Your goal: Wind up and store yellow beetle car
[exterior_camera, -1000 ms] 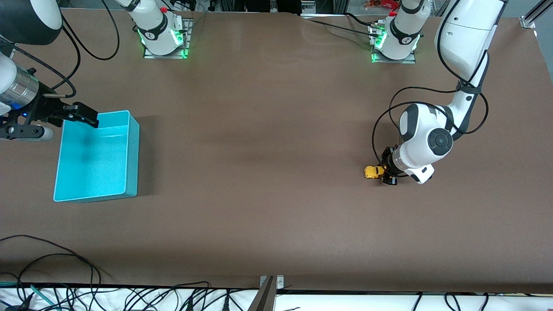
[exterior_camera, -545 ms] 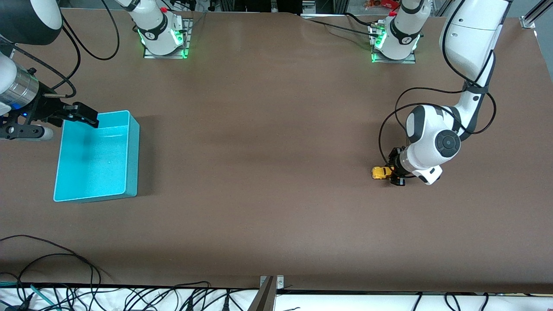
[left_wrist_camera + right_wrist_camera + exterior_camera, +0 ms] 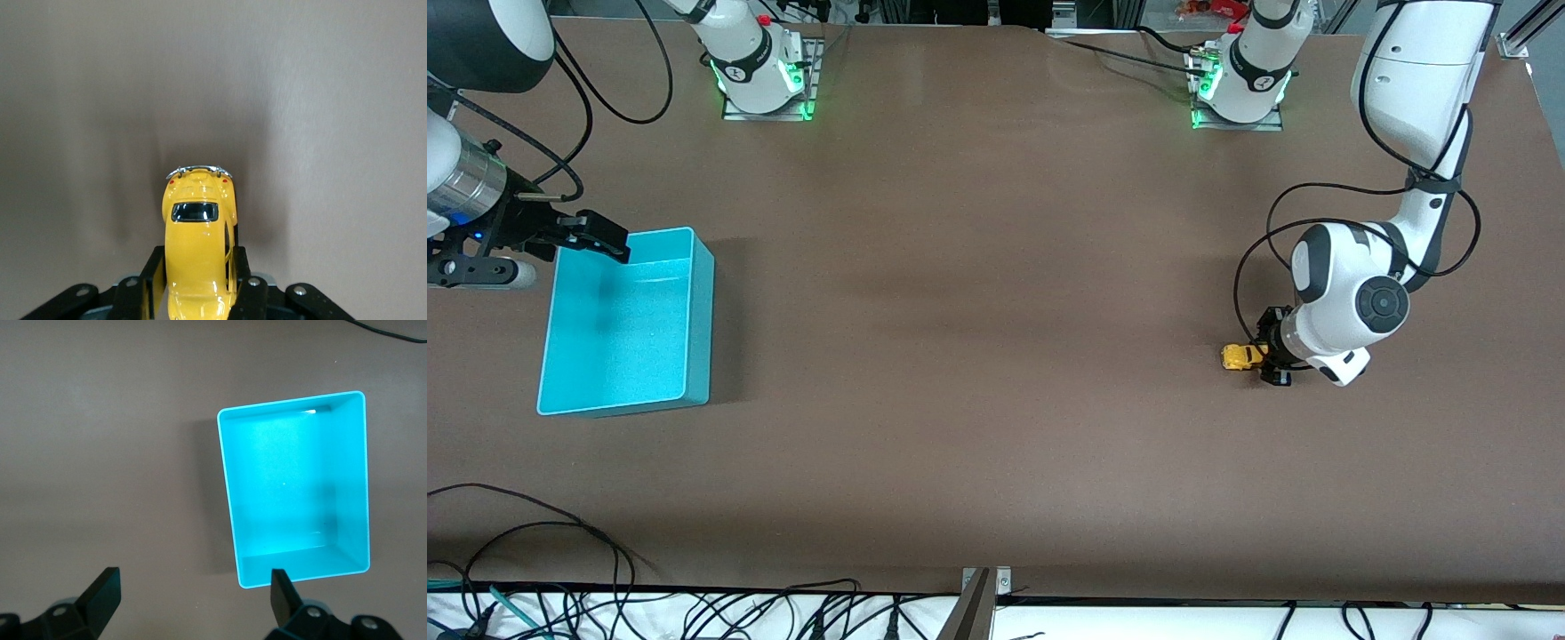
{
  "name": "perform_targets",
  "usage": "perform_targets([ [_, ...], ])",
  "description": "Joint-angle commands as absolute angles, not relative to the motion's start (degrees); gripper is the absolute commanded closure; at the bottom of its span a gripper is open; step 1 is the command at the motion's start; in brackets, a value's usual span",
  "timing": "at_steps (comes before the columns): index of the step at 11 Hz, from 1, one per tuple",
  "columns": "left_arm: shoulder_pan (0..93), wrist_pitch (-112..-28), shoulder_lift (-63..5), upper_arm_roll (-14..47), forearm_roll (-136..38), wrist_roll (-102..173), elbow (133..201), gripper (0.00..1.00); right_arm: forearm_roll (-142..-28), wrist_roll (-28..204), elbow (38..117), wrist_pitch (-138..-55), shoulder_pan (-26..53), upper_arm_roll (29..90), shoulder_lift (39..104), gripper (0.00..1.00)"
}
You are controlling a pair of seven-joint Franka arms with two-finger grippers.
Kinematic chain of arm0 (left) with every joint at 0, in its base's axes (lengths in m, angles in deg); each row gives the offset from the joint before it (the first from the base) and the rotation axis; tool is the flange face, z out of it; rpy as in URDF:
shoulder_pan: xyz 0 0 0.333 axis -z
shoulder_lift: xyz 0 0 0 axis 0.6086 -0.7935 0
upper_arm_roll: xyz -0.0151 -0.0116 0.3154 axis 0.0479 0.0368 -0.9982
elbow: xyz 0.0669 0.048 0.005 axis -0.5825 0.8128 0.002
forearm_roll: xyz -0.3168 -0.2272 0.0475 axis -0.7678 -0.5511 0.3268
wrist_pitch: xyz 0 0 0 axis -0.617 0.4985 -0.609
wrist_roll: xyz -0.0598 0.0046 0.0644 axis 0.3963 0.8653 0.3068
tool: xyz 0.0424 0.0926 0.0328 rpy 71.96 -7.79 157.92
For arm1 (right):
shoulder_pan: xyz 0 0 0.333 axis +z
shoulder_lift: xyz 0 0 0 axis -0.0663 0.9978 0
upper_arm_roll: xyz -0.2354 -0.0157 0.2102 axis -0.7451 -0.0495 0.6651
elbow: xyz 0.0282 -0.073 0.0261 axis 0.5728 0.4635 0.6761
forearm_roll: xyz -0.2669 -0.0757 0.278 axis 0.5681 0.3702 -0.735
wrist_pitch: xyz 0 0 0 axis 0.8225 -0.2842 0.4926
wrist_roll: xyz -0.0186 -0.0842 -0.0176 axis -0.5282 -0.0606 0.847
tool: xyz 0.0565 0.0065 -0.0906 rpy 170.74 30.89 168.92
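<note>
The yellow beetle car [image 3: 1236, 356] is a tiny rounded toy with dark windows, low at the table surface toward the left arm's end. My left gripper [image 3: 1261, 359] is shut on it. In the left wrist view the car [image 3: 199, 233] sits between the two black fingers [image 3: 153, 270], which clamp its sides, and most of its body sticks out past them. The teal bin [image 3: 618, 329] stands empty at the right arm's end. My right gripper [image 3: 603, 238] hangs open and empty over the bin's edge. In the right wrist view, this gripper [image 3: 193, 587] is over the table beside the bin [image 3: 293, 487].
The brown table [image 3: 960, 311] stretches bare between the car and the bin. Both arm bases [image 3: 760, 71] stand along the edge farthest from the front camera. Loose cables [image 3: 560, 569] lie along the table's edge nearest the front camera.
My left gripper has moved with the yellow car toward the left arm's end of the table, away from the bin. The right arm has not moved.
</note>
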State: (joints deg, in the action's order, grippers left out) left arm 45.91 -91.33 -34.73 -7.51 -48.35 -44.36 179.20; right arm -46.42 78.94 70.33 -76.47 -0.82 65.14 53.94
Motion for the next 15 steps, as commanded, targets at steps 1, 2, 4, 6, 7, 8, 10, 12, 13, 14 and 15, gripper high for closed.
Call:
perform_targets([
  [1,45.1,-95.6,-43.2,-10.3,-46.4,-40.2,175.9,1.00,-46.8,79.1,68.9,-75.2,-1.1,65.2,54.3,0.00],
  [2,45.0,-95.6,-43.3,-10.8,-46.4,-39.4,176.0,1.00,-46.9,79.2,68.9,-75.2,-1.1,65.2,54.3,0.00],
  [4,45.1,-95.6,-44.1,-11.8,-46.4,-38.9,175.9,1.00,-46.9,79.4,68.9,-75.2,-1.1,65.2,54.3,0.00],
  [6,45.1,-95.6,-44.4,-12.8,-45.6,-38.8,175.9,1.00,-46.9,79.4,68.9,-75.2,-1.1,65.2,54.3,0.00],
  [7,45.0,-95.7,-44.5,-13.0,-44.1,-38.8,175.9,1.00,-46.8,79.2,68.9,-75.2,-1.1,65.3,54.3,0.00],
  [8,44.6,-95.6,-44.4,-13.1,-43.2,-38.6,175.9,1.00,-46.8,79.1,68.9,-75.2,-0.9,65.3,54.3,0.00],
  [10,44.3,-95.6,-44.4,-13.1,-43.1,-37.6,175.9,1.00,-46.9,79.2,68.9,-75.2,-1.1,65.2,54.3,0.00],
  [12,44.2,-95.6,-44.4,-13.0,-43.1,-35.8,175.9,1.00,-46.8,79.2,68.9,-75.1,-1.1,65.3,54.3,0.00],
  [13,44.2,-95.6,-44.4,-13.1,-43.1,-34.7,175.9,1.00,-46.9,79.2,68.9,-75.2,-1.1,65.2,54.3,0.00],
  [14,44.0,-95.6,-44.4,-13.1,-43.1,-34.6,175.9,1.00,-46.8,79.2,68.9,-75.2,-1.1,65.2,54.3,0.00],
  [15,43.7,-95.6,-44.5,-13.1,-43.1,-34.5,175.9,1.00,-46.9,79.2,68.9,-75.2,-1.1,65.3,54.3,0.00],
])
